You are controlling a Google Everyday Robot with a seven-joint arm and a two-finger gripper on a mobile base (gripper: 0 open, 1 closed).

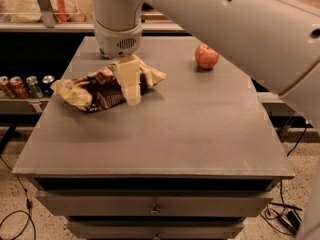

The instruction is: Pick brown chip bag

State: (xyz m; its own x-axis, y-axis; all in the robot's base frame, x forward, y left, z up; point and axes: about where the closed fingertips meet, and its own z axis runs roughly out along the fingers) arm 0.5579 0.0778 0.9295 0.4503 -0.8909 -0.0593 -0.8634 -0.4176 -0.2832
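Camera view:
- The brown chip bag lies flat at about 10 o'clock on the grey table. Its long axis runs roughly from 8 to 2 o'clock, and both pale ends are visible.
- The gripper hangs from the white arm over the 3 o'clock part of the bag, with its tip at the bag's near edge. From this angle I cannot tell whether the claw is apart or together, or whether it already touches the foil.
- My judgement is that the step in hand is the final descent and the grip on the bag.
- To do it well, the claw should straddle the bag across its short width, from 12 to 6 o'clock, and not along its length.
- A raised wrinkle or the puffed middle looks like a better hold than the thin, flat end at 2 o'clock.
- Glossy foil will probably slide and crumple, so the descent should be slow and straight and the squeeze firm, so the bag is not pushed toward 9 o'clock.
- The apple sits at 1 o'clock on the table, well apart from the bag and out of the way.
- The cans stand on a lower shelf off the table's 9 o'clock side, so only a hard sideways shove could send the bag toward them.
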